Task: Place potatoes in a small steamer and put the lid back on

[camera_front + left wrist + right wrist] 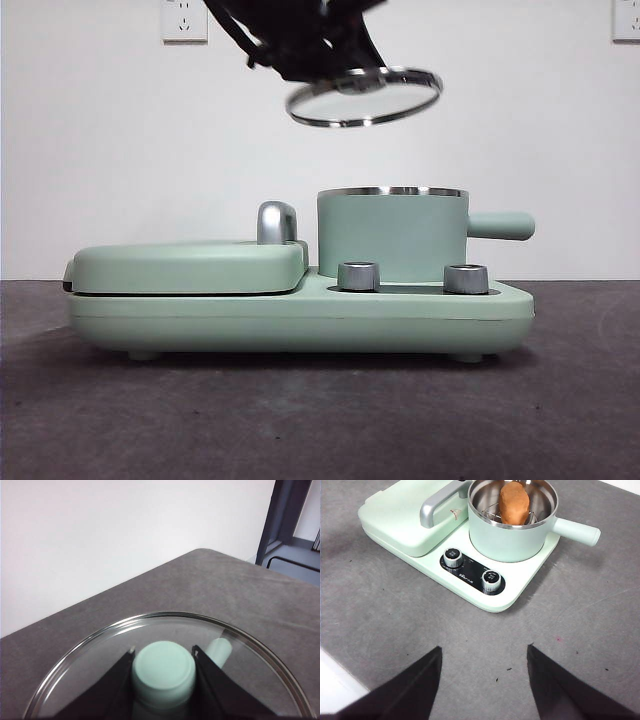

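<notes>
The mint-green steamer pot [392,236] with a steel rim and side handle stands on the right of the appliance base [300,318]. In the right wrist view the pot [512,532] holds the orange-brown potato [514,502] on a wire rack. My left gripper [163,652] is shut on the lid's green knob [163,672]. It holds the glass lid [364,97] tilted in the air, above the pot and a little to its left. My right gripper [484,652] is open and empty, high above the table in front of the appliance.
A flat mint-green griddle cover [190,265] with a chrome handle [277,221] fills the appliance's left half. Two steel knobs [358,276] sit on the front below the pot. The table is dark grey; a white wall stands behind.
</notes>
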Controlling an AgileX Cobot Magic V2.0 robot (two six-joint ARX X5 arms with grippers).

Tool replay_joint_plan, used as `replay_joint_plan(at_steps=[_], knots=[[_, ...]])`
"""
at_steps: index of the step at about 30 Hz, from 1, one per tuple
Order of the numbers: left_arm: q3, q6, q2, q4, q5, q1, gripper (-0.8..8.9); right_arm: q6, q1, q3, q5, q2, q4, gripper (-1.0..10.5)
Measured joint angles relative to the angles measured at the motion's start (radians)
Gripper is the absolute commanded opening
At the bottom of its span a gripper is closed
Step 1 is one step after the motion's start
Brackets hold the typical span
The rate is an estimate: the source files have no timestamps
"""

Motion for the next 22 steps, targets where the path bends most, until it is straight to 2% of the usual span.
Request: replay_joint_plan(at_steps=[8,22], knots=[[0.033,0.021,0.122,0.076,0.002,0.0,0.15,0.0,0.0,0.0,0.001,0.0,0.0,2.7],[0.034,0.047,0.172,0.101,0.022,-0.006,0.15,0.0,0.0,0.0,0.003,0.0,0.0,2.7]])
